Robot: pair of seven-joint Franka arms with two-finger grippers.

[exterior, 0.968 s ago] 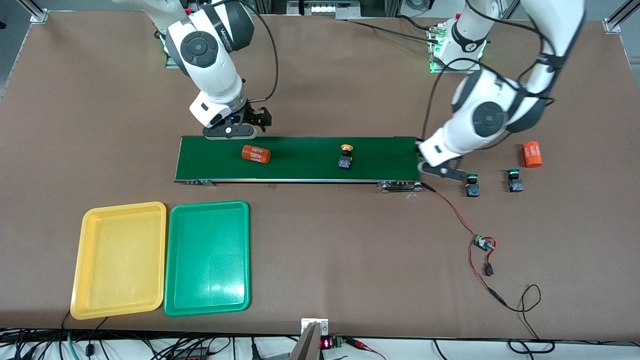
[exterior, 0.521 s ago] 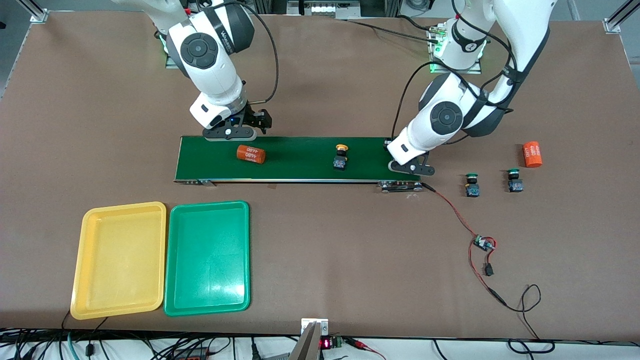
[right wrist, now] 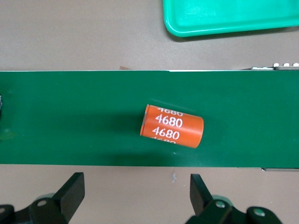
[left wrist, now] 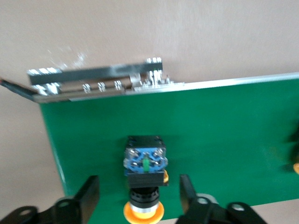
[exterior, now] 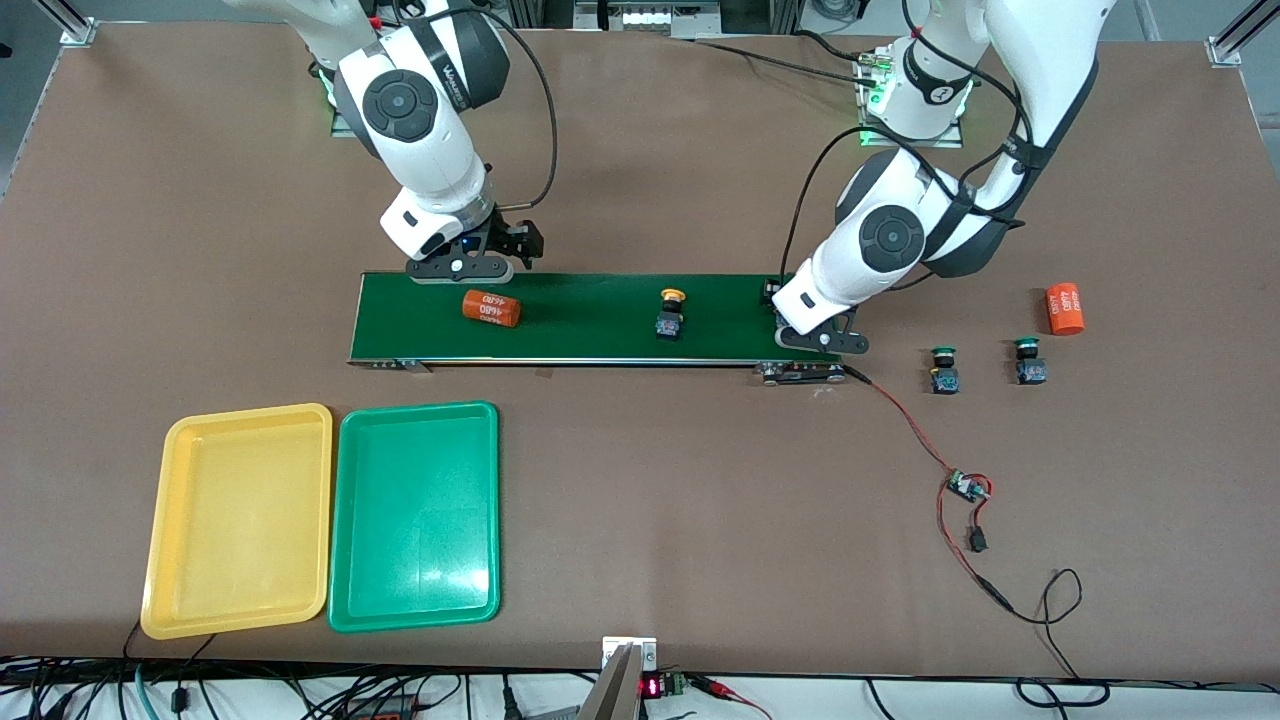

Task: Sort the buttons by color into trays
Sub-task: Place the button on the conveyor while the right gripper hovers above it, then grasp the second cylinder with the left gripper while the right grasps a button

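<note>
Left gripper [left wrist: 140, 196] spread astride yellow-capped button [left wrist: 145, 164] on dark-green belt [exterior: 590, 315], brown table [exterior: 640, 500]

Two yellow-capped buttons [exterior: 668, 312] [left wrist: 145, 179] lie on the belt, two green-capped buttons [exterior: 944, 369] [exterior: 1030, 361] stand on the table toward the left arm's end. The yellow tray [exterior: 240, 520] and green tray [exterior: 415, 515] sit side by side, nearer the camera.

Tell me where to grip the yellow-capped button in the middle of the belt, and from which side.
Grip the yellow-capped button by its dark block body, probably from straight above, closing across the body's flat sides. The round cap gives only curved faces that would likely slip. The body sits low on the belt.
</note>
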